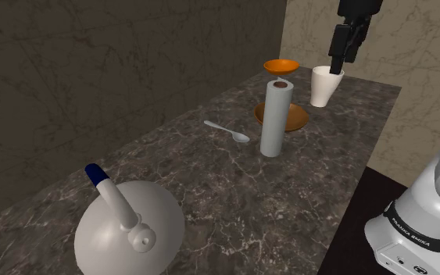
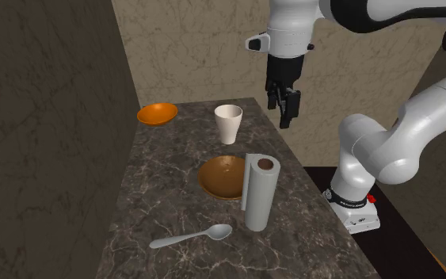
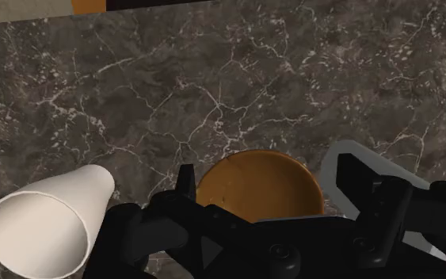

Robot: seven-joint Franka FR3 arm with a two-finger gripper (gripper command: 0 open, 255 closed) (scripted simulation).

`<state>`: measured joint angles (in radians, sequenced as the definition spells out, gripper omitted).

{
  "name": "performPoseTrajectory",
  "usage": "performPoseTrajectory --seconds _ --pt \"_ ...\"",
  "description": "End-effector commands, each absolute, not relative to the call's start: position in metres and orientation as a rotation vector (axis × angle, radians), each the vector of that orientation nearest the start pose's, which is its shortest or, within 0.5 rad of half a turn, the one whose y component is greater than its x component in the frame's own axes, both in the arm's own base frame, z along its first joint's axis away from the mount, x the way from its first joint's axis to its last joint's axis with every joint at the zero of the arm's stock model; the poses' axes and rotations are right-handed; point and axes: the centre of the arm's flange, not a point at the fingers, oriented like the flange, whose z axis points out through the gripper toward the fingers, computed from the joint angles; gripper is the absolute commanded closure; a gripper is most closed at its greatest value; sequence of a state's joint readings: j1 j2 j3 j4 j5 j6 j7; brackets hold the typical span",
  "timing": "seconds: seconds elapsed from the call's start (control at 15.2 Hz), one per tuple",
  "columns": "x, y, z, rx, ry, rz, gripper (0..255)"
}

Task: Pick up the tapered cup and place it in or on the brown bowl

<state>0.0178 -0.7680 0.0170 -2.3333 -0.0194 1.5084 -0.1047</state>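
My gripper (image 2: 286, 107) hangs above the counter (image 2: 162, 198) with its fingers spread and empty, because the white cup (image 2: 229, 124) I mean to take stands upright just beside the brown bowl (image 2: 223, 176), not yet grasped.

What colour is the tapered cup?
The tapered cup is plain off-white, clearest in the second exterior view.

On the desk (image 2: 162, 194), in the second exterior view, the tapered cup (image 2: 229, 123) is standing behind the bowl (image 2: 219, 177), the paper roll (image 2: 260, 194) is standing just beside that bowl's right, the spoon (image 2: 191, 237) is lying in front, a second bowl (image 2: 158, 114) is sitting far left, and the pincer (image 2: 287, 117) is hanging right of the cup.
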Motion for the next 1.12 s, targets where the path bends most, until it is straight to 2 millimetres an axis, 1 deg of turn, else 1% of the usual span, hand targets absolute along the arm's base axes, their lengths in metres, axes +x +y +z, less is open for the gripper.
performPoseTrajectory --seconds 0.0,0.66,0.99,1.06 --pt "0.305 0.01 0.59 -3.162 -0.212 0.092 0" --pt "0.379 -0.073 0.536 -3.244 -0.241 0.116 0" --pt "0.417 -0.115 0.511 -3.284 -0.256 0.129 0" --pt "0.422 -0.12 0.508 -3.289 -0.258 0.13 0"
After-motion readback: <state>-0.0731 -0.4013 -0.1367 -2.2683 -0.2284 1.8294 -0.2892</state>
